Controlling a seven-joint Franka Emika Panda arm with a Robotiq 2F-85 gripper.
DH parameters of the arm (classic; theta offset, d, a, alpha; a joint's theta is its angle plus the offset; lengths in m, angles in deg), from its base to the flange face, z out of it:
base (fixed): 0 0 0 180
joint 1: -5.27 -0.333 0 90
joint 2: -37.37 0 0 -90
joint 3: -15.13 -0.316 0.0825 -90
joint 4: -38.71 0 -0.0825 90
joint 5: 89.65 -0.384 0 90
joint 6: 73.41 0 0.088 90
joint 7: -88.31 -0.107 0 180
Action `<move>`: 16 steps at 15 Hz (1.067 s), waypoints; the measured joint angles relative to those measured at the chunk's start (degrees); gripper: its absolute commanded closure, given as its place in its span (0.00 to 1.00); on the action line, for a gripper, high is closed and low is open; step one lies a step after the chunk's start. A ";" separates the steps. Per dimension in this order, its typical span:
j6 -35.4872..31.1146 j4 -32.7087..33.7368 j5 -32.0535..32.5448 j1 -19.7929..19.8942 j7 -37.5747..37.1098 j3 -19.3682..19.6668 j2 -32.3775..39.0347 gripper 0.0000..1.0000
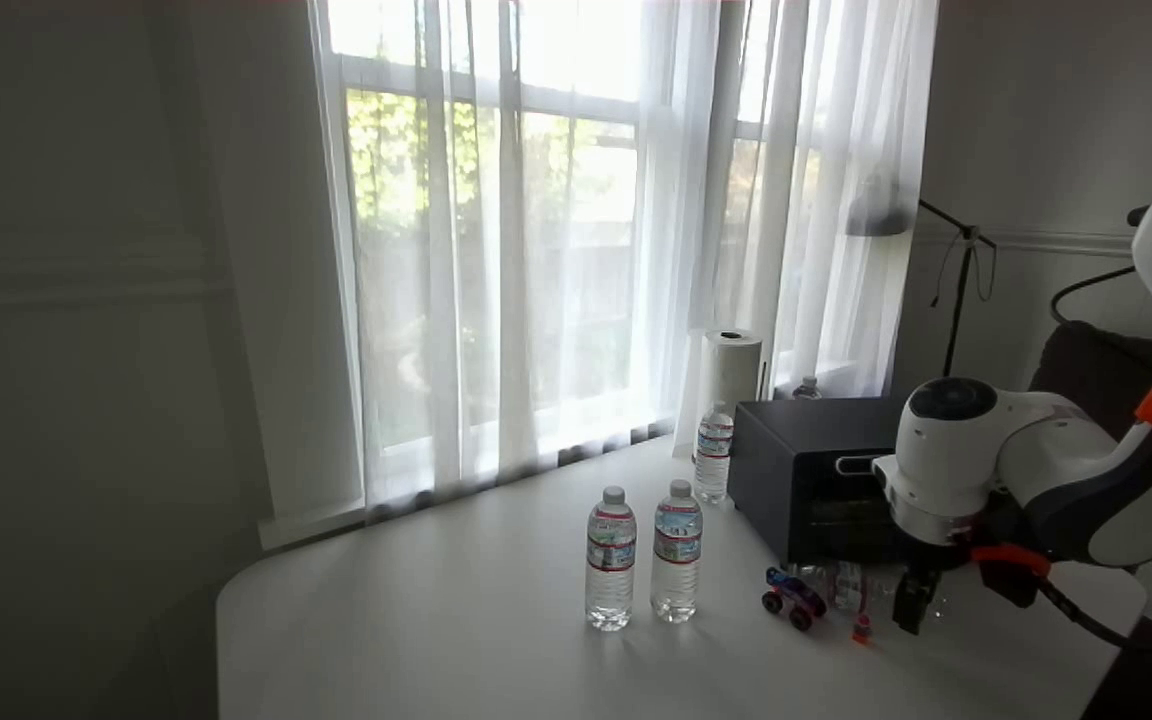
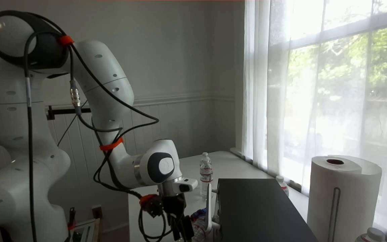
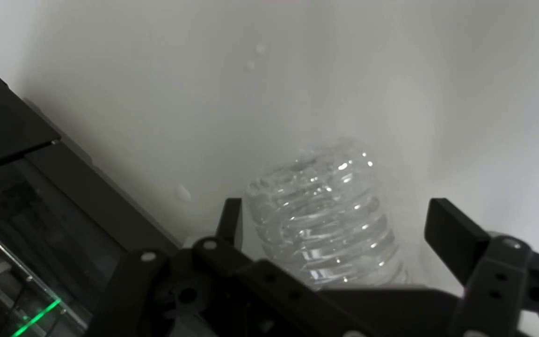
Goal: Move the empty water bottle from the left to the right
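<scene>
A clear, ribbed plastic bottle [image 3: 321,215], seemingly empty, lies on its side on the white table [image 1: 416,620]. The black two-fingered gripper [image 3: 339,227] straddles it, spread wider than the bottle and gripping nothing. Near them stands one black toaster oven [image 1: 826,430], metal rods [image 3: 28,277] inside, and one blue-and-red toy truck [image 1: 796,598]. In an exterior view four more clear bottles [image 1: 611,560] stand upright: two near each other, one by the oven, one mostly hidden behind; their contents I cannot tell. One white paper-towel roll [image 1: 733,370] stands nearby.
</scene>
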 measured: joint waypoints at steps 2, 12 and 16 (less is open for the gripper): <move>-1.28 0.10 3.29 0.33 -1.77 0.52 0.68 0.00; -3.41 2.94 16.88 0.35 -11.07 2.18 4.01 0.59; -3.39 3.06 17.41 0.35 -10.91 2.43 4.22 0.85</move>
